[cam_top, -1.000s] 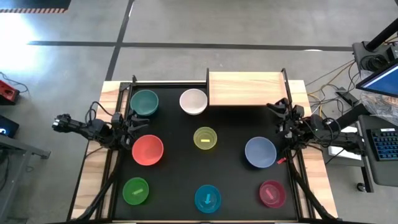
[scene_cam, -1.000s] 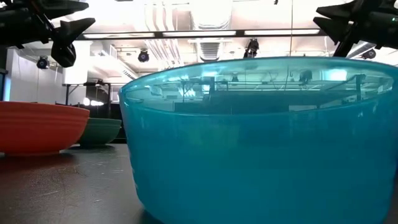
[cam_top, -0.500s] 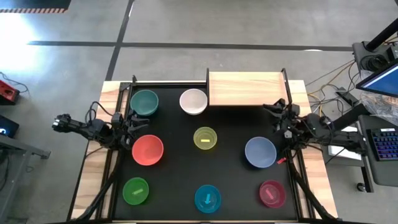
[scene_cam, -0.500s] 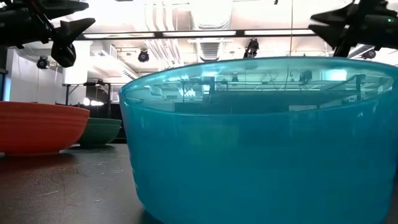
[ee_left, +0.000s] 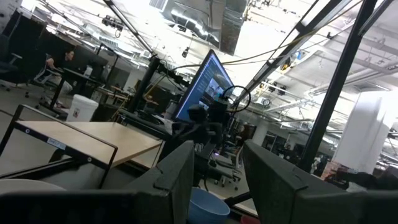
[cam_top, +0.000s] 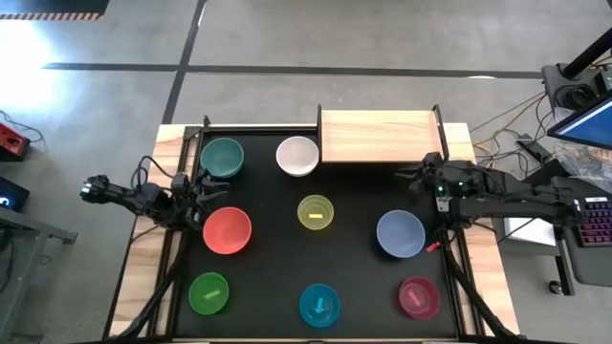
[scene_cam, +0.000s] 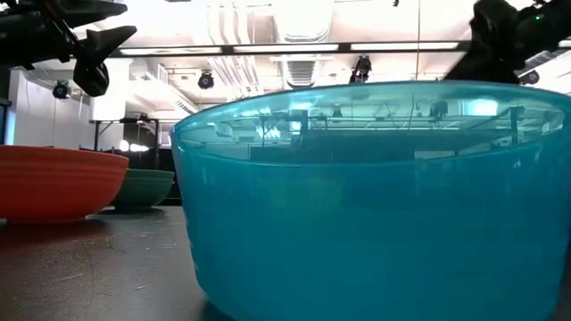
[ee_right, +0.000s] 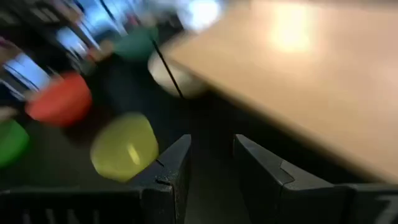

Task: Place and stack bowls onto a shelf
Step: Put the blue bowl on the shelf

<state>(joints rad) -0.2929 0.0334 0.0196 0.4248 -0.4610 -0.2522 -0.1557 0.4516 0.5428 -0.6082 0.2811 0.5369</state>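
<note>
- The right tool (cam_top: 424, 173), prongs spread and empty, has swung inward to the shelf's (cam_top: 378, 136) near edge, a likely first reach.
- The left tool (cam_top: 205, 191), spread too, waits above the red bowl (cam_top: 228, 230).
- All eight bowls sit unstacked on the desk (cam_top: 273, 272); only the low view hides most behind the cyan bowl (scene_cam: 375, 196).

The left arm is reaching in from the left side of the surface. It is lying low and pointing toward the middle. The left gripper (cam_top: 212, 188) is sitting at its tip with its jaws standing a little apart and holding nothing. The right arm is stretching in from the right side, almost straight across. The right gripper (cam_top: 417, 176) is pointing toward the middle too, its jaws parted and empty.
</note>
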